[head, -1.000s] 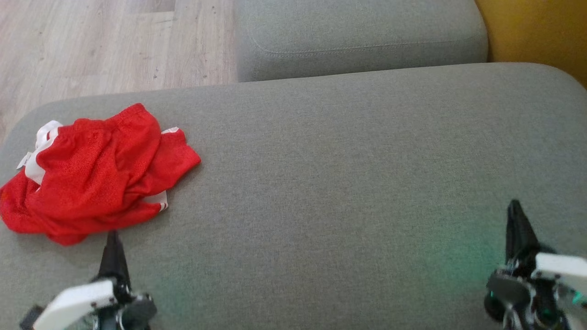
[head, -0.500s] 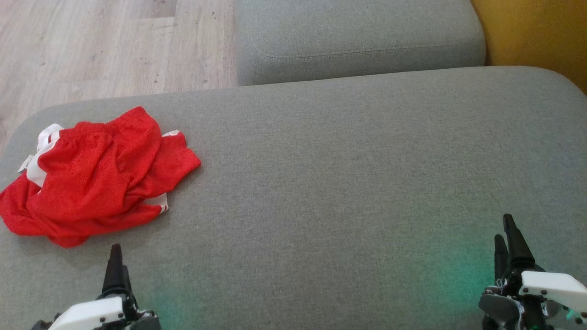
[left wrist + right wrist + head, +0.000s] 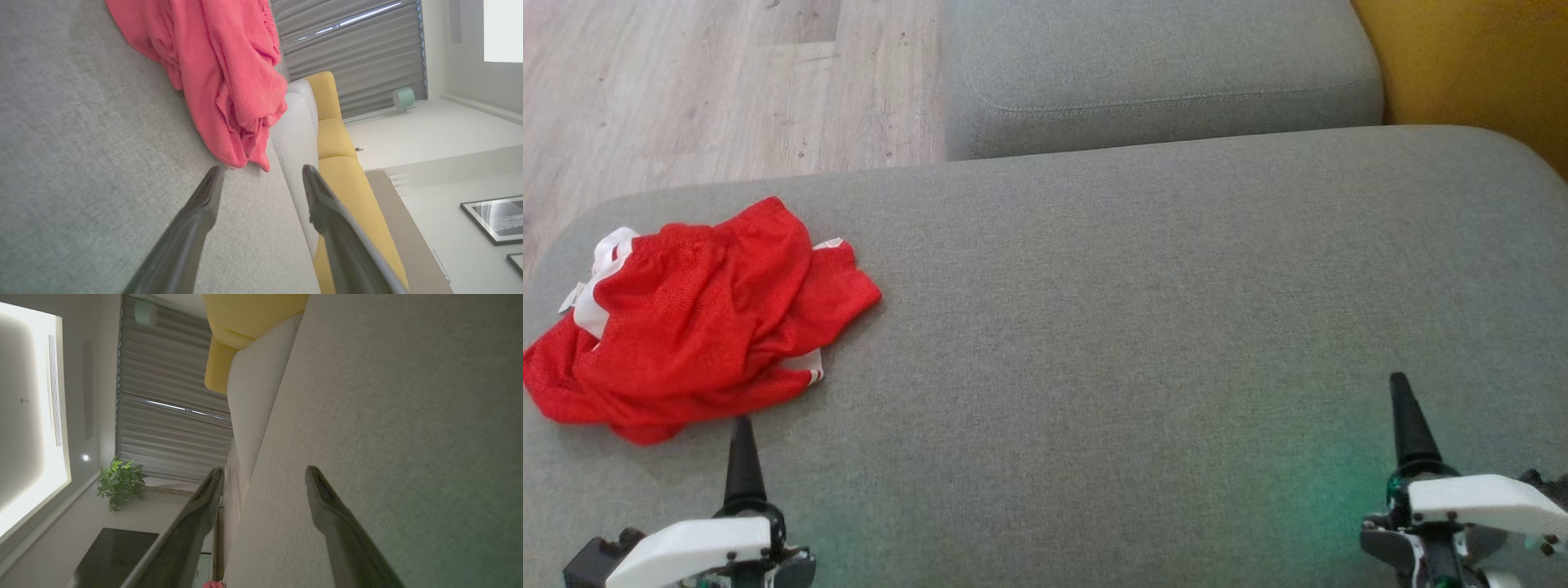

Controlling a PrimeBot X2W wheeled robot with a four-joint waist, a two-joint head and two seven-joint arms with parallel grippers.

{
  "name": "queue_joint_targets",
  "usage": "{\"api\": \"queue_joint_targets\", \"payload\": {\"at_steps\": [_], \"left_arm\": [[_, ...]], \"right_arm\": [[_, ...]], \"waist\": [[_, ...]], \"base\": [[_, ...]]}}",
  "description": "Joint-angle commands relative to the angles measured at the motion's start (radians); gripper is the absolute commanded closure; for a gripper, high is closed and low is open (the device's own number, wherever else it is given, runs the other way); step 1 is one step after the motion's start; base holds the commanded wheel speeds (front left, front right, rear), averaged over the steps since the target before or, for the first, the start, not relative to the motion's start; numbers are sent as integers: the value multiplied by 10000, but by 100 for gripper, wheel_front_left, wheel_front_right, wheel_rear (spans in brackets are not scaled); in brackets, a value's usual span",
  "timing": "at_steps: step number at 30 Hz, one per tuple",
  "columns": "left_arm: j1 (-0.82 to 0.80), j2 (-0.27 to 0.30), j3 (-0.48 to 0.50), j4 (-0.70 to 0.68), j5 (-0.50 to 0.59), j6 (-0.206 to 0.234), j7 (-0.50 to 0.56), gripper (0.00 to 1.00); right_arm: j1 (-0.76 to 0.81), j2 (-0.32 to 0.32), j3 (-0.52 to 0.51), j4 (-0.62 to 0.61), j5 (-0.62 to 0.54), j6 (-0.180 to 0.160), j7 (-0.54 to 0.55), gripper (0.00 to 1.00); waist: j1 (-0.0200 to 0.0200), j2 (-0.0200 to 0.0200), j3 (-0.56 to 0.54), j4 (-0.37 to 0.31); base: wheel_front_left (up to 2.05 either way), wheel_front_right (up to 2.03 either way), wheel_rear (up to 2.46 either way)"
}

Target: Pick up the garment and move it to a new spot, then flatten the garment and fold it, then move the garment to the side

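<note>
Nudged the left gripper [image 3: 740,426] a bit further up the head view since half a second back, tip ending just short of the near edge of the red garment [image 3: 694,327], not touching. Pulled the right gripper [image 3: 1400,385] slightly inward over the same stretch, still well apart from the cloth. Tipped the head camera a hair too, hence the whole scene sliding down the frame. Left the garment put: bunched in a crumpled heap with white trim [image 3: 605,253] poking out, on the far-left part of the big grey seat cushion [image 3: 1135,327], close to its left edge. Checked the left wrist view and found those fingers [image 3: 192,220] spread wide with nothing between, plus the garment's hem lying just past the tips. Found the right gripper equally wide open and empty in its own wrist view. Couldn't tell about either gripper touching the cushion or floating above. Spotted a second grey cushion [image 3: 1160,65] behind, wood floor [image 3: 686,82] at far left, yellow upholstery [image 3: 1470,57] at far right.
</note>
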Motion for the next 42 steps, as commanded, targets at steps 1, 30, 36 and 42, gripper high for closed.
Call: {"api": "queue_joint_targets", "payload": {"at_steps": [1,30,36,42], "left_arm": [[-151,76,45,-399,271,31,-96,0],[269,114,-642,-1067,4449,684,-958,0],[385,153,-740,-1110,5223,798,-1136,0],[441,177,-858,-1217,6019,947,-1314,0]], "right_arm": [[-313,-47,127,-389,-273,19,-110,0],[-80,-66,1181,-899,-4817,38,-972,0],[30,-68,1333,-982,-5596,41,-1151,0],[59,-72,1502,-1026,-6405,45,-1328,0]], "waist": [[0,0,-8,3],[0,0,-391,29],[0,0,-532,51],[0,0,-570,48]], "base": [[0,0,0],[0,0,0],[0,0,0],[0,0,0]]}}
